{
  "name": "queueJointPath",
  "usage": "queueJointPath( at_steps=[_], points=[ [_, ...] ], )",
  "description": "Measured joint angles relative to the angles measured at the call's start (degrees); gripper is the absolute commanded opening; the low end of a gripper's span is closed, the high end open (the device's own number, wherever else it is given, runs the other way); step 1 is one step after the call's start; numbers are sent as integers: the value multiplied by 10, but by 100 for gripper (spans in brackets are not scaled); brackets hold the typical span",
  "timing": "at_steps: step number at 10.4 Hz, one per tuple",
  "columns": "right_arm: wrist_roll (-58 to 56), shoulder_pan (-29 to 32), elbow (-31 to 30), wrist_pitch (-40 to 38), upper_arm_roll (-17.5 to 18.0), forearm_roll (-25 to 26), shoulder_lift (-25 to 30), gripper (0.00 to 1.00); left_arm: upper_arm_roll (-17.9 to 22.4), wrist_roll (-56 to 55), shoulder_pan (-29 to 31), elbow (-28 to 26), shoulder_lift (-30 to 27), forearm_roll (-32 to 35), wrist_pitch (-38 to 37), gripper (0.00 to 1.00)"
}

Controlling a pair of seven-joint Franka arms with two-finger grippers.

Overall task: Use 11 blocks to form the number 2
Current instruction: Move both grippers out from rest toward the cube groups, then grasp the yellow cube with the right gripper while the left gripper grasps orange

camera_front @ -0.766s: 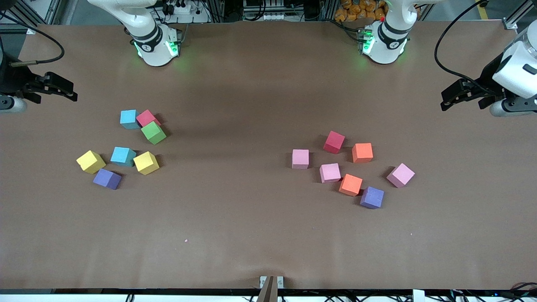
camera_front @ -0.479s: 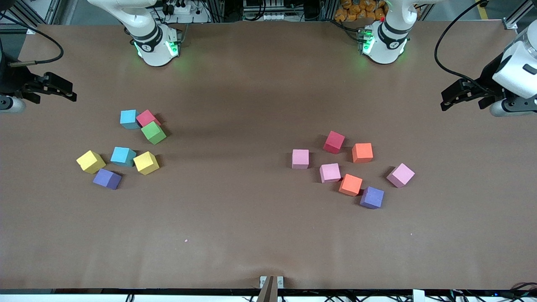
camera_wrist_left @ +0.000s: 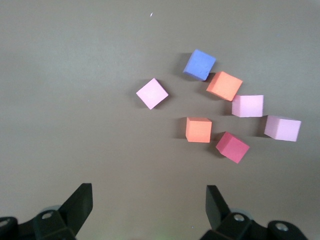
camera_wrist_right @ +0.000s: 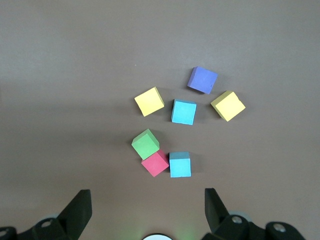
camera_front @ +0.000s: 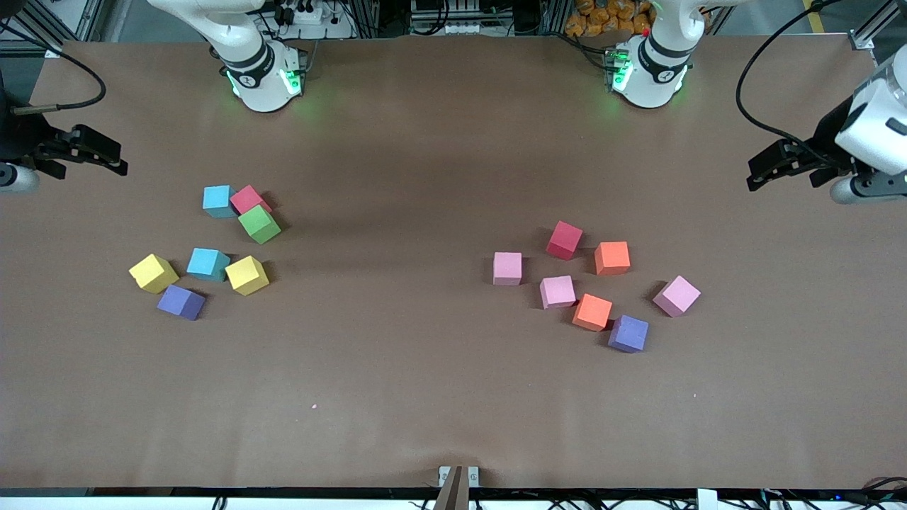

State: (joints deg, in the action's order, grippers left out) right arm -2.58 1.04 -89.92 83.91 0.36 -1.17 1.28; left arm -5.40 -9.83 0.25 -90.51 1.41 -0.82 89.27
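Note:
The blocks lie loose in two clusters; no number 2 shape shows. Toward the right arm's end sit two light blue blocks (camera_front: 218, 200) (camera_front: 207, 263), a red one (camera_front: 249, 199), a green one (camera_front: 258, 224), two yellow ones (camera_front: 153, 273) (camera_front: 246, 275) and a purple one (camera_front: 181, 302). Toward the left arm's end sit pink blocks (camera_front: 507, 268), a red one (camera_front: 564, 239), two orange ones (camera_front: 612, 258) and a purple one (camera_front: 628, 333). My right gripper (camera_front: 117, 159) (camera_wrist_right: 147, 202) hangs open over its table end. My left gripper (camera_front: 752, 177) (camera_wrist_left: 149, 200) hangs open over the other end. Both are empty.
Brown table surface (camera_front: 397, 319) spreads wide between the two clusters and toward the front camera. The arm bases (camera_front: 262, 78) (camera_front: 648, 71) stand along the edge farthest from the front camera. A small bracket (camera_front: 458, 476) sits at the table edge nearest the front camera.
Both grippers have drifted slightly outward toward their own table ends, staying open. No block has moved.

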Motion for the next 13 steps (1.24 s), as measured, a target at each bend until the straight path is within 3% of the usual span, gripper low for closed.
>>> queueJointPath(
  at_steps=[6, 9, 11, 13],
  points=[
    [3, 0, -11, 31, -5, -2, 1, 100, -5, 0, -3, -21, 168, 0, 132, 100],
    [3, -17, -87, 131, 0, -3, 5, 100, -16, -23, -7, -72, 197, -6, 214, 100],
    [4, -44, -172, 254, 1, -4, 4, 100, -45, -64, -12, -128, 197, -6, 283, 100],
    [6, -67, -235, 319, 1, -4, -11, 100, -73, -99, -16, -186, 196, -6, 356, 100]
  ],
)
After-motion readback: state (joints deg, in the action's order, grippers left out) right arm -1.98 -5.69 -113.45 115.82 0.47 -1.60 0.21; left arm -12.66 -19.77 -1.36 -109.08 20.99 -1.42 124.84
